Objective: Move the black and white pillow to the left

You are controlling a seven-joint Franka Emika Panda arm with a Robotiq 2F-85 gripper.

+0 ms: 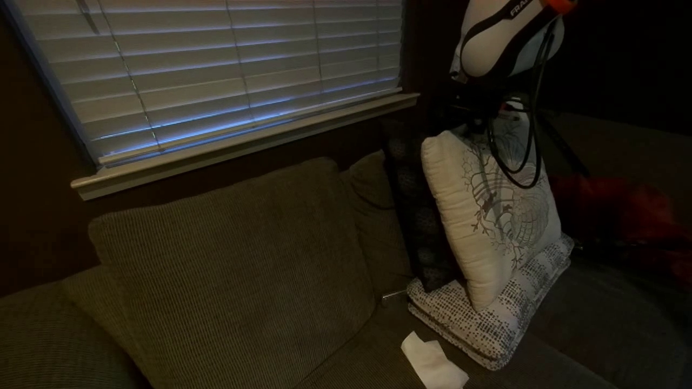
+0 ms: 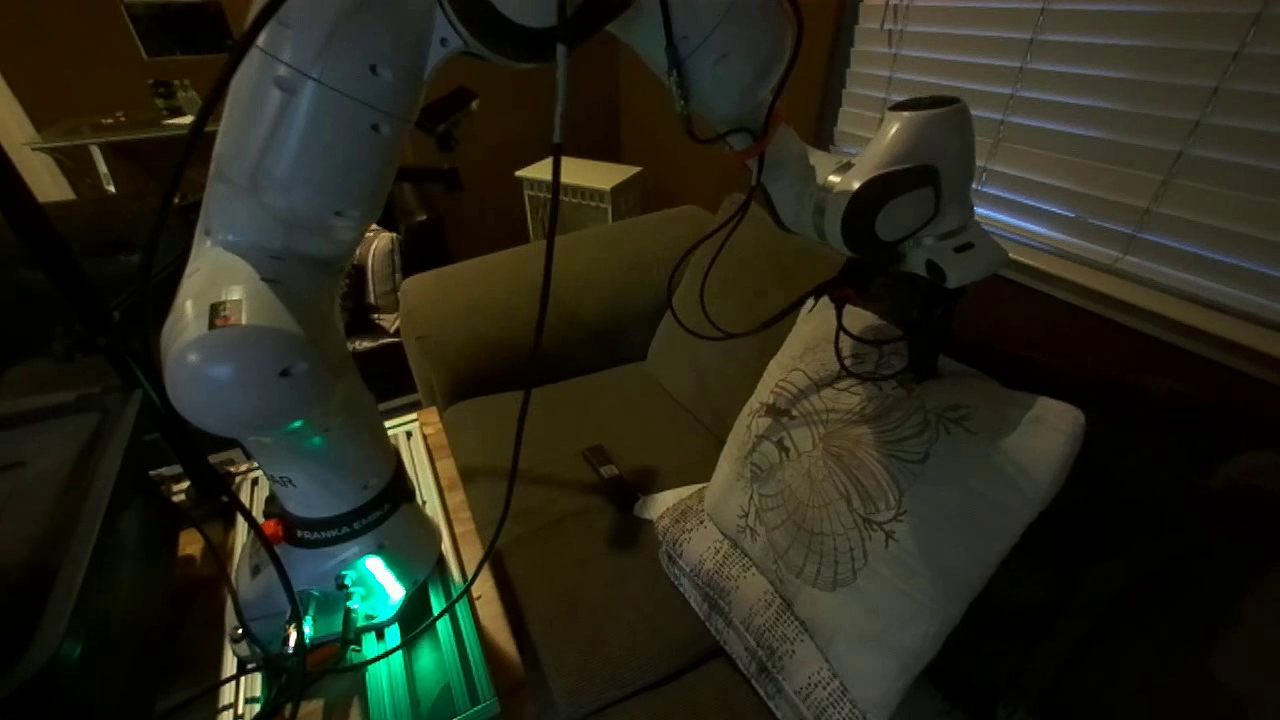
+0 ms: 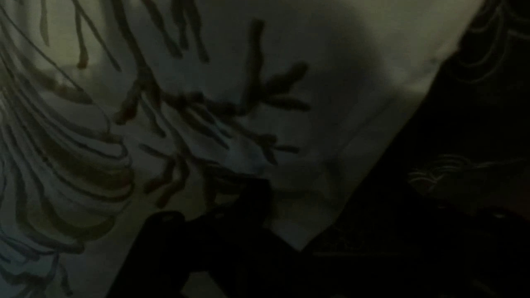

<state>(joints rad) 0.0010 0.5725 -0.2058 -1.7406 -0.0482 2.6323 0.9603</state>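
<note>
The black and white shell-print pillow point(image 1: 500, 216) tilts on a spotted cushion point(image 1: 483, 330); the tool point(image 2: 926, 345) is at its upper edge, spread or pinching, I cannot tell.

Blinds point(image 1: 216, 70) hang over a sill point(image 1: 248, 143), and a white cabinet point(image 2: 580, 190) stands beyond the couch point(image 2: 590, 410).

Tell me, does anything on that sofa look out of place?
Yes, a loose white scrap, maybe paper or cloth, lies on the sofa seat beside the speckled cushion, as if dropped. The shell pillow also stands tilted on that cushion.
</note>
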